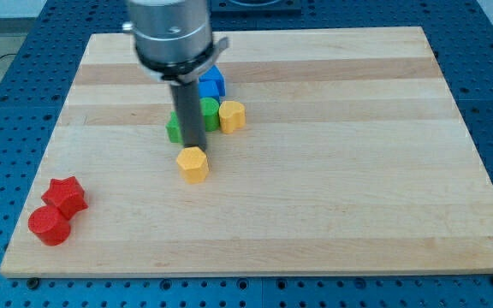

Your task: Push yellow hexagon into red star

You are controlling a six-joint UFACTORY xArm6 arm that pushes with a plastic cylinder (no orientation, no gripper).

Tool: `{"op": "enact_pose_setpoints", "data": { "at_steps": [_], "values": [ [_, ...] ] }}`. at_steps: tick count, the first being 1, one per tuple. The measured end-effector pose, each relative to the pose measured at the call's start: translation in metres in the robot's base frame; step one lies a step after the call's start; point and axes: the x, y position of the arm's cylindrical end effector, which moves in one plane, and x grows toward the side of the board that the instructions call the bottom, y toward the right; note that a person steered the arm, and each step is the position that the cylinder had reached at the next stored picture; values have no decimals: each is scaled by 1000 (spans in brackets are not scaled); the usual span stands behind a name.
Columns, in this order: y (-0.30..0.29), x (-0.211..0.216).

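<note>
The yellow hexagon [193, 163] lies near the board's middle, a little left of centre. The red star [66, 195] lies near the board's lower left corner. My rod comes down from the view's top, and my tip [193, 146] sits right at the hexagon's top edge, on its far side. The star is far to the left of and below the hexagon.
A red cylinder [49, 226] touches the star at its lower left. Behind the rod is a cluster: two blue blocks [211, 84], a green block [210, 113], another green block [174, 129] and a yellow block [232, 115]. The wooden board [332, 214] rests on a blue table.
</note>
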Motion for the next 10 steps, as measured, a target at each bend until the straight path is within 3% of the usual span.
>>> {"op": "enact_pose_setpoints", "data": {
  "at_steps": [1,2,4,5,7,8,9,10],
  "values": [
    [-35,33],
    [-45,36],
    [9,0],
    [18,22],
    [-42,80],
    [-23,83],
    [59,79],
    [101,98]
  ]
}}
